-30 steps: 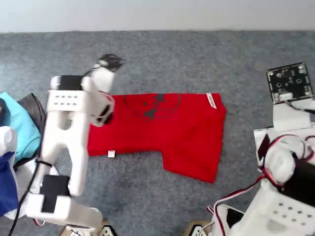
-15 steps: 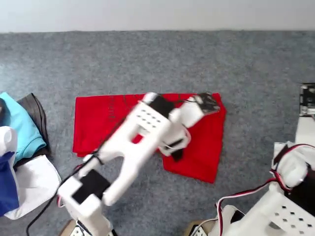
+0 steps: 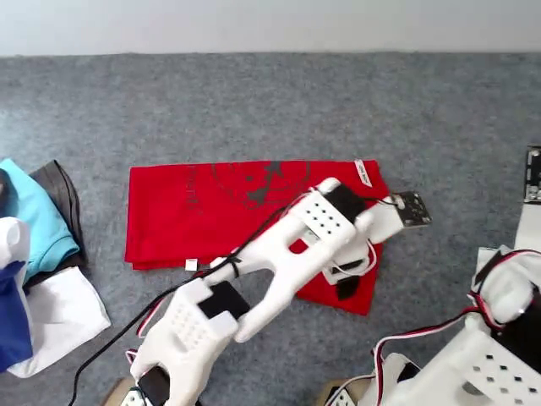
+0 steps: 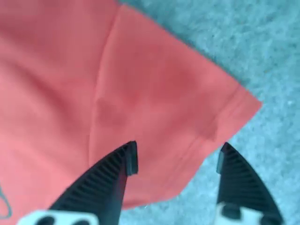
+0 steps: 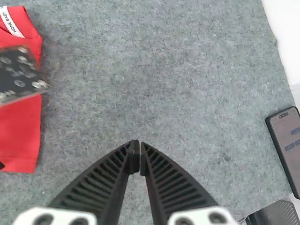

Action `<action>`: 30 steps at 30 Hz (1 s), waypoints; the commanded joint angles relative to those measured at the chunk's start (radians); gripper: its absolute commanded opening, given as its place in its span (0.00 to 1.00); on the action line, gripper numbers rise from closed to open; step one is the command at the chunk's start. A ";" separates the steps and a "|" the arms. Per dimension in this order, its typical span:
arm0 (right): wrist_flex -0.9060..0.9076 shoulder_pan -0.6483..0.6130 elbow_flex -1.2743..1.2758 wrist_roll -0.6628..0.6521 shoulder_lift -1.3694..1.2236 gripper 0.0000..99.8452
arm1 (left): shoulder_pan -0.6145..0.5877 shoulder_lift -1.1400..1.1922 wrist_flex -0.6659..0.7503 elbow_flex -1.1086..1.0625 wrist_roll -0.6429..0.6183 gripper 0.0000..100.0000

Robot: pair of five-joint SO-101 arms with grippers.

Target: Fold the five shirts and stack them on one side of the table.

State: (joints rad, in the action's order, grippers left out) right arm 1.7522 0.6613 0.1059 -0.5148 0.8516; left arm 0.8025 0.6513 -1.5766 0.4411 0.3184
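Red shirt [image 3: 211, 211] lies flat mid-surface, partly folded, with its collar label near the far right corner. The surface [image 3: 338, 101] is grey and carpet-like. Left fingers [image 4: 112, 173] are spread wide, empty, straddling the shirt's near right corner. Contact with the cloth: cannot tell. Right fingers [image 5: 117, 173] are pressed together, gripping nothing, over bare grey surface well away from the shirt's right edge. A pile of turquoise, dark, white and blue garments [image 3: 38, 245] sits at the left edge. A phone [image 5: 287, 140] lies at the edge of the grey covering.
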 commanded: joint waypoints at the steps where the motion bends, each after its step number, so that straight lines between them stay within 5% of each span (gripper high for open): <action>1: 0.038 0.008 0.002 0.005 0.005 0.01 | 0.014 0.057 -0.028 0.088 -0.008 0.28; 9: 0.038 0.008 0.002 0.005 0.001 0.01 | 0.014 0.181 -0.034 0.143 -0.006 0.26; 19: 0.038 0.008 0.002 0.005 -0.001 0.01 | 0.015 0.209 -0.034 0.226 0.000 0.01; 30: 0.036 0.008 0.002 0.005 0.005 0.01 | -0.041 0.160 -0.158 0.490 -0.006 0.01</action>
State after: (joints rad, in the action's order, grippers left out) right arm 1.7522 0.6613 0.1059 -0.5148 0.8516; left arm 0.7902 0.8707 -1.7238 0.8462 0.3168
